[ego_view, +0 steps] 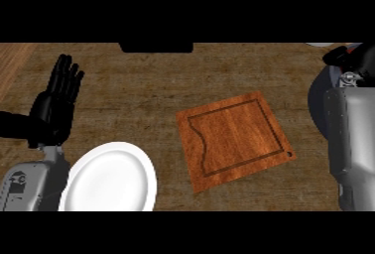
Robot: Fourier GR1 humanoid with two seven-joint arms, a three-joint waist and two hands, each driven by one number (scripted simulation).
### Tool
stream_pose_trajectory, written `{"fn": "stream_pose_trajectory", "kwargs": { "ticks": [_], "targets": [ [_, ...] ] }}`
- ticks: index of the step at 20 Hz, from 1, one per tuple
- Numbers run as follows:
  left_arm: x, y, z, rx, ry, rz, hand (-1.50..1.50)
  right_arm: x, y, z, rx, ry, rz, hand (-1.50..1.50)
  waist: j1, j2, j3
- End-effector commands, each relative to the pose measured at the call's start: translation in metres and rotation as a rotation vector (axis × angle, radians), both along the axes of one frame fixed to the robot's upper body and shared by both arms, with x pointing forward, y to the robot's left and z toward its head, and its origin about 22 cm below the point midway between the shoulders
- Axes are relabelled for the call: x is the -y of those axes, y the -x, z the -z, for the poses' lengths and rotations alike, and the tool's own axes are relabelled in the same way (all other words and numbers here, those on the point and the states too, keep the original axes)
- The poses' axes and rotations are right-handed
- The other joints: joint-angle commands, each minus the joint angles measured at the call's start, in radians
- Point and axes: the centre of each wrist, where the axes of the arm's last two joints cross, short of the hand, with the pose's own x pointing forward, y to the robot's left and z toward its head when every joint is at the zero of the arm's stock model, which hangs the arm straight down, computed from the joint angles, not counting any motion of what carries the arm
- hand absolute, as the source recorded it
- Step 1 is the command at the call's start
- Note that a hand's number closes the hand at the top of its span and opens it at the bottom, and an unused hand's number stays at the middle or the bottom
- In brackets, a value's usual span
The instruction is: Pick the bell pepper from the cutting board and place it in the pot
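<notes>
Left hand open, bare reddish-brown cutting board

A white plate lies on the counter.

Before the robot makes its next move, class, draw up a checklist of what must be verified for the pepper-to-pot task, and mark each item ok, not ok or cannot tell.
1. Cutting board in view, lying flat on the counter: ok.
2. Bell pepper on the board: not ok; the board's top shows nothing on it.
3. Pot located: cannot tell; no pot shows plainly, only a dark shape at the right edge.
4. Right hand holding the pepper: cannot tell; it shows only partly at the upper right corner.
5. Left hand out of the way: ok; open, fingers up, at the left edge.
6. White plate apart from the board: ok.
</notes>
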Motion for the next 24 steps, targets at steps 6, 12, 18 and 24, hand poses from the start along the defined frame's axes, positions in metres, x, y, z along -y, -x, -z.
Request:
{"fn": "stream_pose_trajectory", "kwargs": {
  "ticks": [6, 12, 18, 24],
  "targets": [
    [0.001, -0.011, -0.01, 0.0, 0.008, -0.009, 0.0, 0.08, 0.047, 0.022, 0.023, -0.031, -0.024, 1.5, -0.012, -0.002, 0.0],
    [-0.001, -0.002, -0.001, 0.005, 0.001, -0.002, 0.0, 0.131, 0.057, 0.044, 0.019, -0.035, 0.008, 1.5, -0.003, 0.0, 0.0],
    [0.0, -0.012, 0.0, 0.003, 0.006, 0.0, 0.0, 0.163, 0.054, 0.069, -0.113, -0.154, 0.023, 1.5, -0.006, 0.002, 0.0],
    [-0.017, 0.006, 0.009, -0.012, 0.018, 0.001, 0.0, 0.176, 0.061, 0.107, 0.042, -0.425, -0.025, -1.5, 0.005, 0.004, 0.002]
  ]
}}
